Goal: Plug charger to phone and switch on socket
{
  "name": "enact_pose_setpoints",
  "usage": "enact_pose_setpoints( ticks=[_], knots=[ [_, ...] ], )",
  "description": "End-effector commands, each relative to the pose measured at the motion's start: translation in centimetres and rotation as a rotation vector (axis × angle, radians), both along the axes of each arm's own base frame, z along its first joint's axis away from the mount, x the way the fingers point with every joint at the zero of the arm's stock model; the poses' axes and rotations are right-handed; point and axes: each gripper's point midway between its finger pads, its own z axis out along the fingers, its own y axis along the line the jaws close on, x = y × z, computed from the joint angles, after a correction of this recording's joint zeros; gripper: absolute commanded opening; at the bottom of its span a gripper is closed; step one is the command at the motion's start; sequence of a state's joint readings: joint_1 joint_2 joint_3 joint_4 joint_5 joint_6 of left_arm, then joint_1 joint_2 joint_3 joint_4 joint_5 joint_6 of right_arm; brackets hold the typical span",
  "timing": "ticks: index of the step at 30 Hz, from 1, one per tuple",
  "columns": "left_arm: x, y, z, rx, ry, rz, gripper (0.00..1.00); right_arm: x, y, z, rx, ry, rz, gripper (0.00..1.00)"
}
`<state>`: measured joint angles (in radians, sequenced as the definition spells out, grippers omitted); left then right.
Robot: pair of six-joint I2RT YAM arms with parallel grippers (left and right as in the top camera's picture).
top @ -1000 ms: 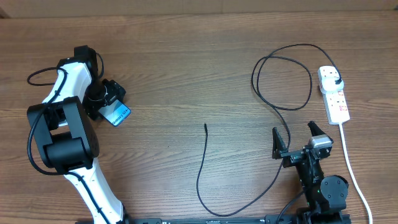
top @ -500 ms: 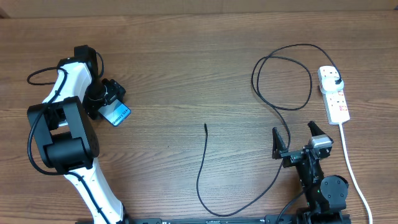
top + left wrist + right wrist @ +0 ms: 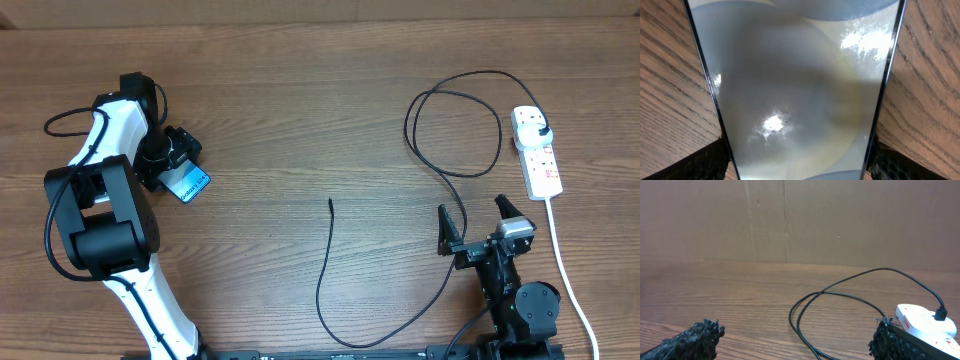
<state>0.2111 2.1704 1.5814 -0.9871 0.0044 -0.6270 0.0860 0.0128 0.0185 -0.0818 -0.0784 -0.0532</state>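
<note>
Phone (image 3: pixel 190 184) sits clamped by its long edges in the left tool (image 3: pixel 177 167) at the left of the desk (image 3: pixel 300 100), well apart from the charger (image 3: pixel 322 270), whose connector tip (image 3: pixel 331 202) lies loose mid-desk. The right tool (image 3: pixel 471 210) waits near the cable, fingers spread and empty. I'd have it pinch just behind the tip, squarely, while the left turns the phone's port toward it. The socket (image 3: pixel 541 165), far right, already carries the plug (image 3: pixel 540 128).
</note>
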Motion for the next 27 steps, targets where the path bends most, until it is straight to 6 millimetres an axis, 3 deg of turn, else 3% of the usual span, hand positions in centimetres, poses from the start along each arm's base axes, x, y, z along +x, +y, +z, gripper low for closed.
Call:
enact_pose_setpoints(
  ticks=[1,17,27],
  knots=[
    [-1.39,0.05,-1.27,-0.009,0.055,0.016,0.89,-0.02,0.16,-0.19,-0.003,-0.005,0.007,1.00],
    [-1.90,-0.06,-1.23,-0.013,0.076,0.016,0.89,-0.02,0.16,-0.19,-0.004,-0.005,0.007,1.00],
    [-1.90,-0.06,-1.23,-0.013,0.076,0.016,0.72,-0.02,0.16,-0.19,-0.003,-0.005,0.007,1.00]
  ],
)
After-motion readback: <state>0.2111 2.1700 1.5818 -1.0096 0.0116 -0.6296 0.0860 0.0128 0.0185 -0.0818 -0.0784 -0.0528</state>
